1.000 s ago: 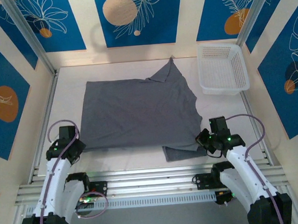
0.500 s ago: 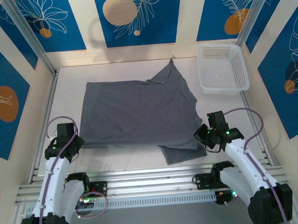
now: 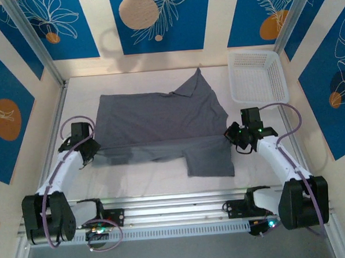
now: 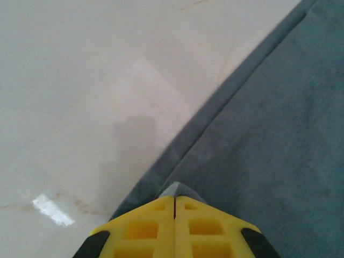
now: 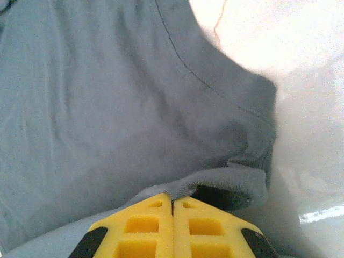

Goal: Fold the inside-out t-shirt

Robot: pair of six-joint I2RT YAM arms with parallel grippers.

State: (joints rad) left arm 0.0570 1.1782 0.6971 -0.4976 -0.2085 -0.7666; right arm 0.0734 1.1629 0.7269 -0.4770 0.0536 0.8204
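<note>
Pinching, left: the left gripper [image 3: 90, 157] [image 4: 174, 201] has its yellow jaws pressed together on a small tuft at the near-left hem of the plain slate-grey soft t-shirt [image 3: 160, 121] [image 4: 269, 134].
Pinching, right: the right gripper [image 3: 232, 139] [image 5: 172, 198] is clamped on the shirt's near-right edge [image 5: 107, 107], where cloth is bunched and rolled over at the tips.
Shirt: it is spread across the middle of the white tabletop [image 3: 146, 185]. One flap lies toward the near edge and one sleeve points to the far edge.
Basket: a white mesh plastic basket [image 3: 259, 104] stands at the far right corner, apart from the shirt.
Risk, slip: little cloth is held on the left, so it could be pulled free if the hem is tensioned.
Risk, skew: the loose flap could be trapped under the fold, and a crooked crease could result from unequal travel.
</note>
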